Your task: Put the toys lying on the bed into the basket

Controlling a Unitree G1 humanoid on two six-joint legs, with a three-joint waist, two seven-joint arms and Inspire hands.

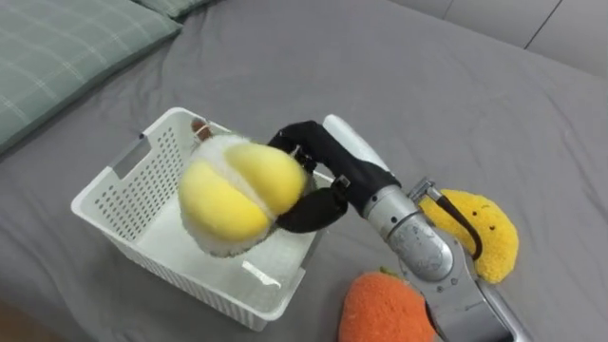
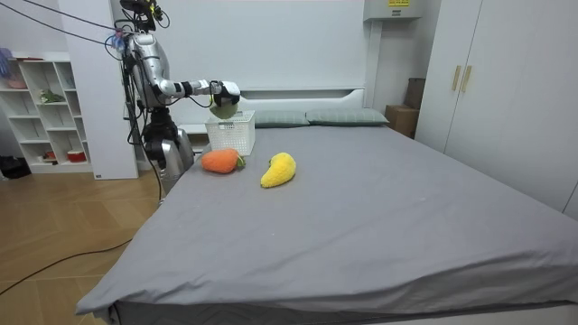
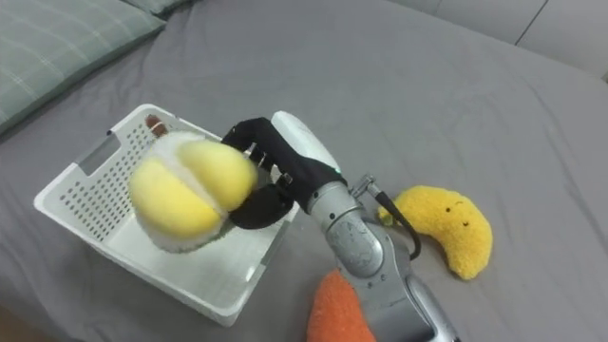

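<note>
My right hand [image 1: 318,161] is shut on a round yellow and white plush toy [image 1: 237,195] and holds it over the white slotted basket [image 1: 114,176] on the grey bed. The toy hangs just above the basket's inside, and I cannot tell whether it touches the bottom. A small brown thing [image 1: 198,123] peeks out at the basket's far rim. A yellow banana plush [image 1: 489,233] lies on the bed to the right of my forearm. An orange plush [image 1: 385,309] lies near the bed's edge below it. In the room view I stand at the bed's side by the basket [image 2: 231,134].
Green checked pillows [image 1: 57,57] lie at the head of the bed to the left of the basket. The grey sheet [image 1: 456,104] stretches wide beyond the toys. A white shelf unit [image 2: 45,108] stands behind me and a wardrobe [image 2: 506,90] across the room.
</note>
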